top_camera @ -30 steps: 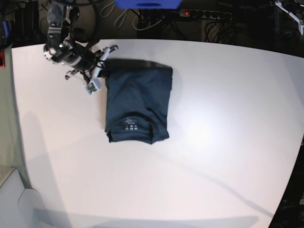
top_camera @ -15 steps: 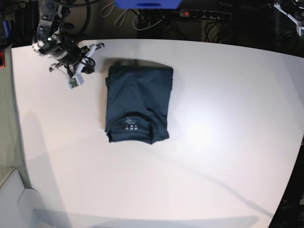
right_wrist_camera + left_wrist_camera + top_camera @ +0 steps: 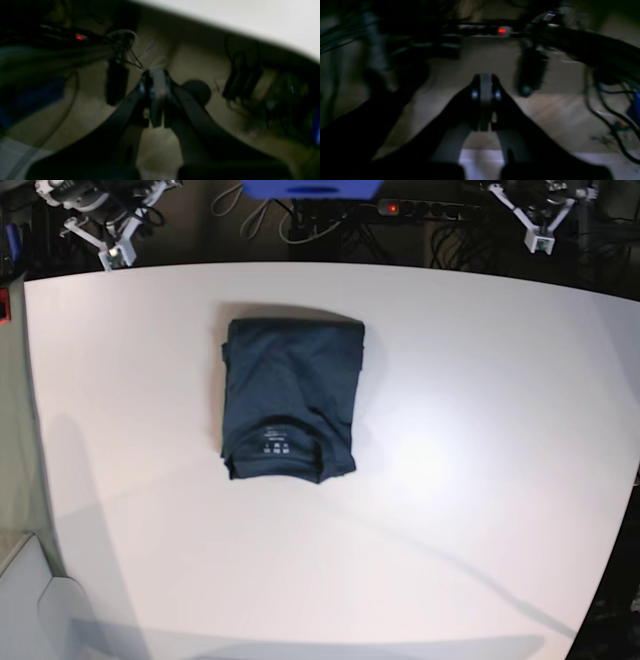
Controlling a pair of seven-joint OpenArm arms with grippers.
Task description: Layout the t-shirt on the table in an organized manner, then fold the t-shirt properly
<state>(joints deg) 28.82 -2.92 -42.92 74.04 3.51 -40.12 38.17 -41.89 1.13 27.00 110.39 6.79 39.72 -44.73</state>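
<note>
Though both empty and shut, right pincer [image 3: 108, 252] and left pincer [image 3: 540, 240] well apart from folded t-shirt [image 3: 290, 400].

A dim beige floor [image 3: 475, 62] carries tangled cables [image 3: 300, 225] and a red-lit power strip [image 3: 425, 210].

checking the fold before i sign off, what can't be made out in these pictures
- White label print on the t-shirt: base view, too small to read.
- Layers under the fold: base view, hidden by the top layer.
- The t-shirt itself: absent from both wrist views, which are dark, blurred, aimed past the table.
- Left hand and right hand: base view, too small.
</note>
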